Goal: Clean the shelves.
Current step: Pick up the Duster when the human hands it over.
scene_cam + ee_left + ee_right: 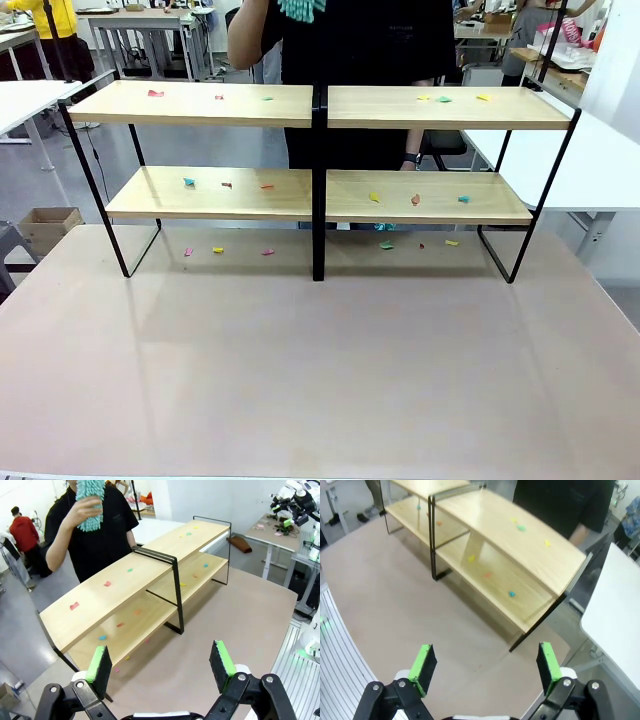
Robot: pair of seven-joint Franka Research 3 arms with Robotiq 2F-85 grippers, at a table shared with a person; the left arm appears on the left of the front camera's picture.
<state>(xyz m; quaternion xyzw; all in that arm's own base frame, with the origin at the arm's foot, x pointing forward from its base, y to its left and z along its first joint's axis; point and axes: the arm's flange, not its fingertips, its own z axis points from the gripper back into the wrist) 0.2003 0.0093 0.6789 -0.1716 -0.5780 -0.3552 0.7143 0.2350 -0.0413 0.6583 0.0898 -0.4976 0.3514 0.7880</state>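
Note:
The shelves (320, 105) stand at the far side of the table: light-wood boards on two tiers in a thin black frame with a central post. Small coloured scraps (415, 200) lie scattered on both tiers and on the table beneath. In the left wrist view the shelves (125, 580) lie ahead of my left gripper (160, 662), which is open and holds nothing. My right gripper (485, 667) is open too, hovering above the table short of the shelves (520, 550). A person behind the rack holds up a teal fluffy duster (90, 505).
The pinkish table (320, 370) stretches wide and bare in front of the rack. White tables (25, 100) stand to either side, and a cardboard box (48, 225) sits on the floor at left. The person (350, 60) stands close behind the rack's middle.

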